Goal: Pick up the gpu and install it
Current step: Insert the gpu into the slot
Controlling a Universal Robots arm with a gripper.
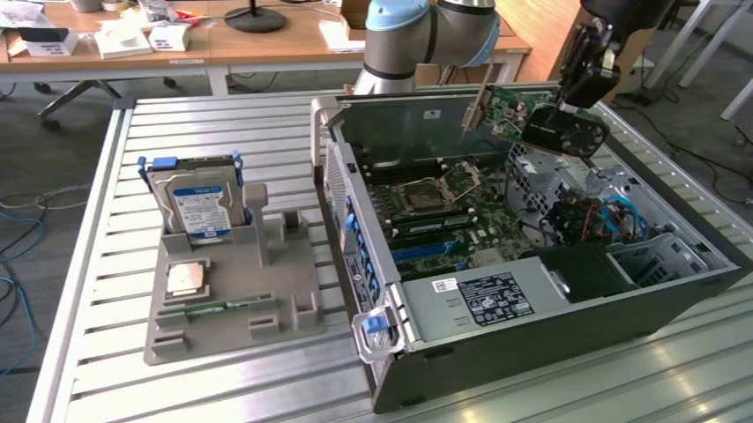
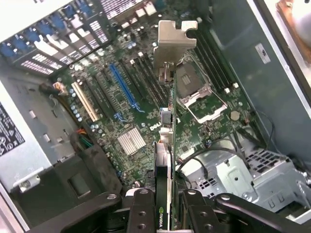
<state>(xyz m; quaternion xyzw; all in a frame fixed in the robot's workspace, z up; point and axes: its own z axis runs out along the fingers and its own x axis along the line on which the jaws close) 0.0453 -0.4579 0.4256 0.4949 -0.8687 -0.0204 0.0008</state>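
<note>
gpu (image 2: 164,160) — metal bracket (image 2: 174,41), matt; plastic tray (image 1: 294,300)

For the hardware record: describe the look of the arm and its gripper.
The arm is made of rounded silver-grey joint housings with light blue caps. The gripper is black, and its fingers are blocky black plates dotted with round screw heads. No markings can be made out on either.

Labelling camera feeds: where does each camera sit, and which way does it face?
Exterior view: off the arm, high beside the table, looking down into the open computer case; shows the arm and gripper.
Wrist view: on the wrist, facing down the gpu onto the motherboard; jaws clamp it.
Shared: gpu, motherboard, computer case.
</note>
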